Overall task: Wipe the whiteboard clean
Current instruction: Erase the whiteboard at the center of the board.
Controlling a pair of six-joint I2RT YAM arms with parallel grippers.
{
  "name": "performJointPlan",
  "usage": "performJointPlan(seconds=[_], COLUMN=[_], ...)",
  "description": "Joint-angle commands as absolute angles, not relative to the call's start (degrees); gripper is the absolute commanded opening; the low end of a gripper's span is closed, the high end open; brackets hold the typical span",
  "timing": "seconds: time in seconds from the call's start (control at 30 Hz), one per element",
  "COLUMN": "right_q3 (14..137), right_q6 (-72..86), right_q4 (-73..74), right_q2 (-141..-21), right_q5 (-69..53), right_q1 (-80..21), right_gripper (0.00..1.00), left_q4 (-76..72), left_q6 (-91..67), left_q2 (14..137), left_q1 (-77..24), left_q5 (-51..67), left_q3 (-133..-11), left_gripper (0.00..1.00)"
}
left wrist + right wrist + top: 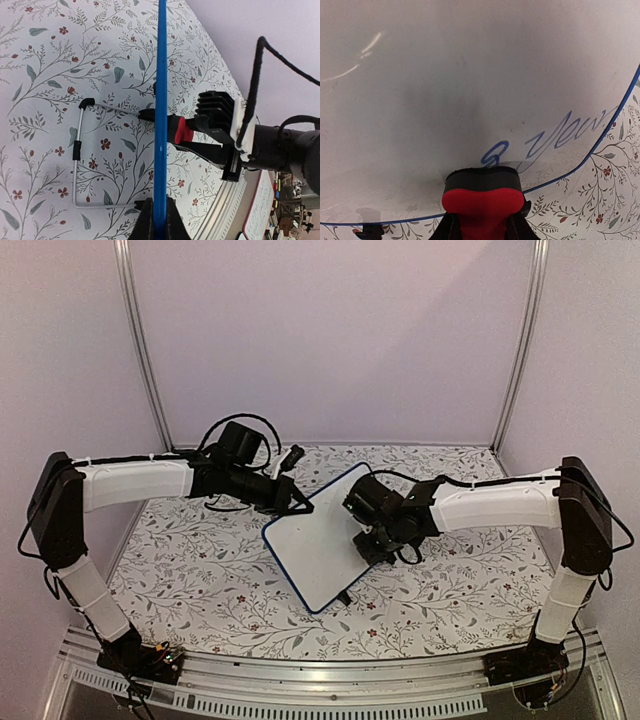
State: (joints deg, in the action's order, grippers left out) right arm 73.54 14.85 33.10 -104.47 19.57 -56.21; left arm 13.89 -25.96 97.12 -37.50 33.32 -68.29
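In the top view, the whiteboard [315, 540] sits near the middle of the flowered surface [200, 570], turned at a slant between the two arms. The left jaws are clenched on its upper-left edge. The right jaws bear on its right half, and what they carry is hidden here. For a good wipe, we judge the left arm should brace the board firmly while the right one strokes, so that it neither swivels nor slides. From above the face looks plain white, and we can make out no writing.

In the left wrist view, we see the board edge-on, with its thin dark-blue frame [160, 75] running up the picture. The left jaws are clamped on it at the bottom. A wire stand [80, 150] props the board up behind. On the face side, the right jaws hold a red eraser [183, 131] against it. We would press squarely and lightly, since a hard push could lever the board against the stand and the one grip.

In the right wrist view, the right jaws grasp the eraser, and its dark pad touches the face near the lower edge. Blue handwriting [560, 135] begins just above the pad and runs right, up to the rounded corner. The rest of the face looks clean apart from a faint grey haze. We would sweep right through the writing in overlapping strokes and stop at the frame so the pad does not slip off.
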Motion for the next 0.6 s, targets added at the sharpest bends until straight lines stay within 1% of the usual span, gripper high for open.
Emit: performJointPlan(seconds=[0.0,0.23,0.57], right_q3=[67.9,65.8,73.8], right_q6=[16.9,17.6,14.2], right_q4=[31.0,30.5,32.2], right_q2=[-104.4,-103.0,-103.9], right_q5=[18.5,19.5,22.2], right_q1=[-55.9,-55.8,-55.0], right_gripper=[0.24,0.24,0.25], left_q4=[12.7,12.5,12.4], left_q6=[-26.2,-26.3,-26.3], left_q2=[98.3,98.3,98.2], left_q1=[-38.1,-38.2,-38.2], left_q5=[34.1,34.3,34.3], left_q3=[-67.5,-67.4,-67.4], left_gripper=[0.0,0.0,0.0])
